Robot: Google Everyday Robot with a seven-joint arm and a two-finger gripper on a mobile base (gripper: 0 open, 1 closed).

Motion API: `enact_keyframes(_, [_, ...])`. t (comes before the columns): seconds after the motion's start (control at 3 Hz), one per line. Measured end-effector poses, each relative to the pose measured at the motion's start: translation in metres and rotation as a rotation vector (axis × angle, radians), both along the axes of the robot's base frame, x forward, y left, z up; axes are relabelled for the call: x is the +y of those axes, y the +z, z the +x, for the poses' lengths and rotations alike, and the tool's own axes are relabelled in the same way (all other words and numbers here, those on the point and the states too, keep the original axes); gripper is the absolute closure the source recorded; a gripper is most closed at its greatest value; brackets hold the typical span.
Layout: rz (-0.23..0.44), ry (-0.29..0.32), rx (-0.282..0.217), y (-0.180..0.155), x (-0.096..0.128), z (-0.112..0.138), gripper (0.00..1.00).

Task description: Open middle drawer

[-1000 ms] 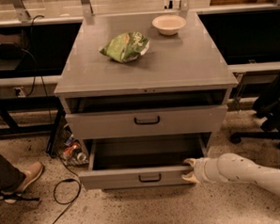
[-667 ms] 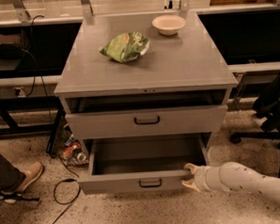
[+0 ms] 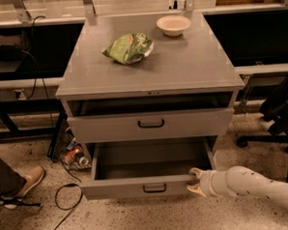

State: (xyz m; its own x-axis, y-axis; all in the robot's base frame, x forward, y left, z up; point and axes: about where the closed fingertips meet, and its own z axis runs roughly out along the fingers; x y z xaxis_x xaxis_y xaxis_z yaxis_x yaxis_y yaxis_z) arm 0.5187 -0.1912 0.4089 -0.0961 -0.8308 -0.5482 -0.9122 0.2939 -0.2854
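The middle drawer (image 3: 138, 187) is the deep grey box pulled well out of the grey cabinet (image 3: 151, 68). It has a flat front and a small black loop handle (image 3: 154, 188). Its inside looks empty. My gripper (image 3: 194, 181) comes in from the lower right on a white arm (image 3: 254, 184). It is at the right end of the drawer's front, with one finger over the top rim and one at the front face, closed on the panel. Above it a wider grey drawer front (image 3: 151, 125) stands slightly out.
A green bag (image 3: 128, 47) and a white bowl (image 3: 173, 24) sit on the cabinet top. A person's shoe (image 3: 26, 180) and a black cable (image 3: 61, 198) are on the floor at left. Bottles (image 3: 76, 155) lie beside the cabinet. A chair base (image 3: 275, 134) stands at right.
The middle drawer has slid further out toward the camera. My gripper has moved with it, staying at the front's right end. Nothing on the top has moved.
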Motion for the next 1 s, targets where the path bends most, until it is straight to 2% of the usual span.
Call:
enact_keyframes(0.33, [-0.018,0.000,0.028,-0.0020,0.0011,-0.0218,1.00])
enact_keyframes(0.67, [-0.024,-0.003,0.035,0.0006,0.0009,-0.0297,1.00])
enact_keyframes(1.0, [-0.024,-0.002,0.035,0.0030,0.0015,-0.0298,0.77])
